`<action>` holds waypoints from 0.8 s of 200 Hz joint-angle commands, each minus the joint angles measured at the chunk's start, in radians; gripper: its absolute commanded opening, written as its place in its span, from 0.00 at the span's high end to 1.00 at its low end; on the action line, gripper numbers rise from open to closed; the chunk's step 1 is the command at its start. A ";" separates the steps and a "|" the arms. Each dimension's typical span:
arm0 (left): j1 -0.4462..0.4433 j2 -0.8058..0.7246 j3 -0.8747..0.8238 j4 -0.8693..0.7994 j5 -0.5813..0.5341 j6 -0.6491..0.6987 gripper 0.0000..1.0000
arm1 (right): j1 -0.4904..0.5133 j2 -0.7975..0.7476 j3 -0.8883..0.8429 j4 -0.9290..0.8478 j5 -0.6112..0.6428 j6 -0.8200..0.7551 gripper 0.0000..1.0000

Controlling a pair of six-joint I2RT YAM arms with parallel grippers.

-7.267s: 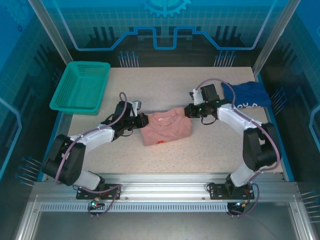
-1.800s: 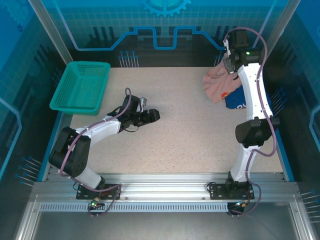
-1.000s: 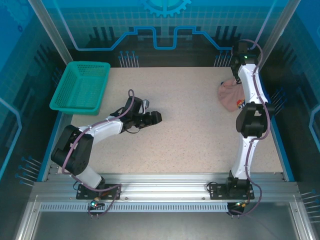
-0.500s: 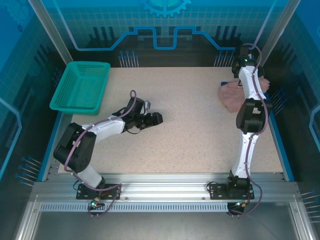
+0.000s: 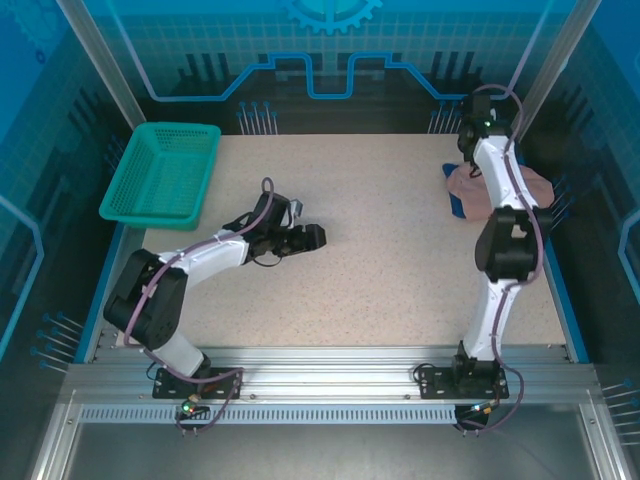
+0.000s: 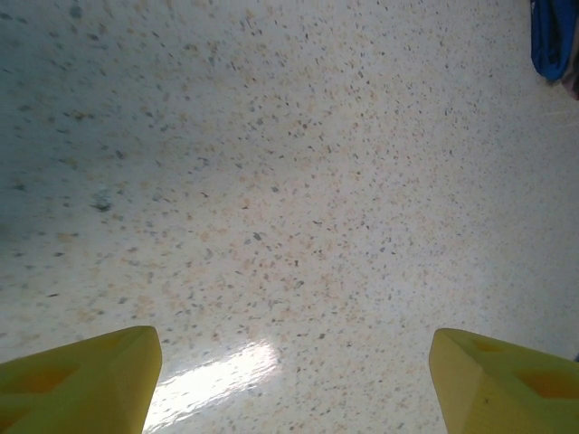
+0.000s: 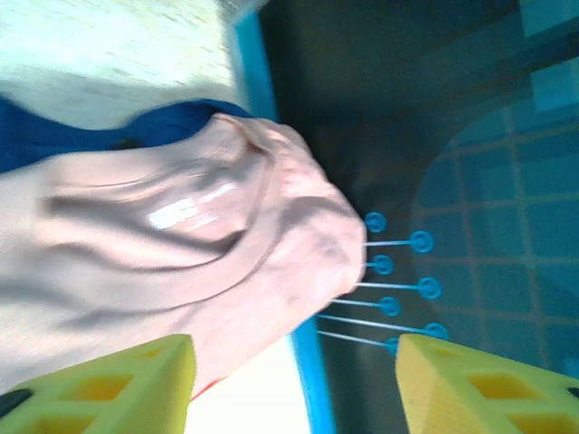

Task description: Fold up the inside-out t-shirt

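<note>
The inside-out t-shirt point(image 5: 497, 190) sits at the table's point(image 5: 400, 270) far right corner as a rumpled pink heap, not flat. It lies on top of the dark blue shirt point(image 5: 456, 203), which pokes out from under it on the side toward the table's middle. In the right wrist view the pink cloth point(image 7: 181, 235) is creased and bunched. One lobe laps over the table's blue right rim toward the dark side wall, and blue cloth point(image 7: 90, 136) shows past it.

The right arm stands tall along the table's right side with its wrist high above that corner. The right gripper point(image 7: 294, 348) hangs over the heap. Its yellow fingers point(image 7: 99, 384) are spread wide with nothing between them and no cloth pinched, and they are clear of the shirt as far as I can see.

The left arm reaches low across the table's left half. The left gripper point(image 5: 312, 237) is near the table's middle, well apart from both shirts. Its wrist view shows both yellow fingers point(image 6: 81, 380) spread apart over bare speckled tabletop, holding nothing. A sliver of blue cloth point(image 6: 547, 36) sits at the top right corner of that picture.

A green basket point(image 5: 160, 175) rests at the table's far left corner, well away from both grippers. It looks empty.
</note>
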 commanded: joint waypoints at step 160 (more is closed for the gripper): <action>0.310 -0.202 -0.591 0.952 -0.609 0.619 0.01 | 0.184 -0.627 -1.502 1.462 -0.479 0.087 0.00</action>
